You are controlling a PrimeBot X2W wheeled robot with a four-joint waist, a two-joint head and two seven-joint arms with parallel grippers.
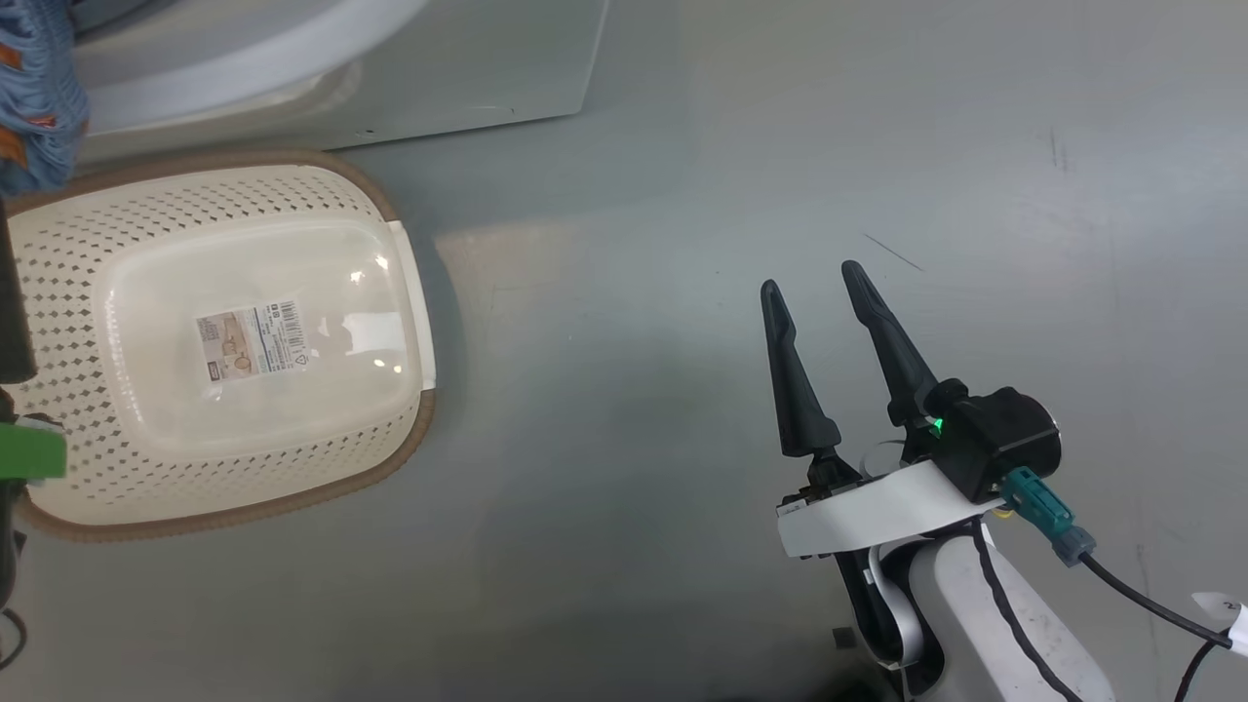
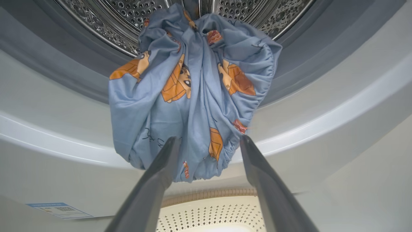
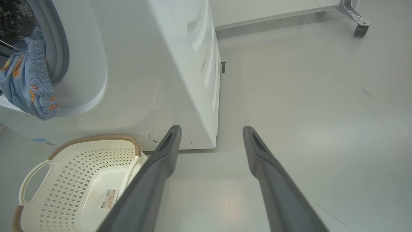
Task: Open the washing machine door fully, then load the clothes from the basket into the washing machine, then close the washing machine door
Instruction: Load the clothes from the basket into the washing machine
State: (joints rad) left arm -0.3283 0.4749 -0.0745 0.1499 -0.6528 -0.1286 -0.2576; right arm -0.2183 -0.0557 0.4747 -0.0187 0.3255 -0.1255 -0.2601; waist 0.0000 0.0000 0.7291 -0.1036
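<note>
1. Now clothes (image 2: 193, 90) are hanging half out over the washing machine (image 2: 48, 154) lip; basket (image 1: 58, 292) is sitting empty on the floor (image 1: 682, 195), near its front.
2. Left gripper (image 2: 209, 138) is hovering open, tips by the hanging end, gripping nothing; right gripper (image 1: 811, 275) is hanging open over floor.
3. Prob. best: grab low, lift, push deep past the gasket (image 2: 64, 74).
4. On label (image 1: 252, 338) and blue sticker (image 2: 59, 209), print's too small to read.
</note>
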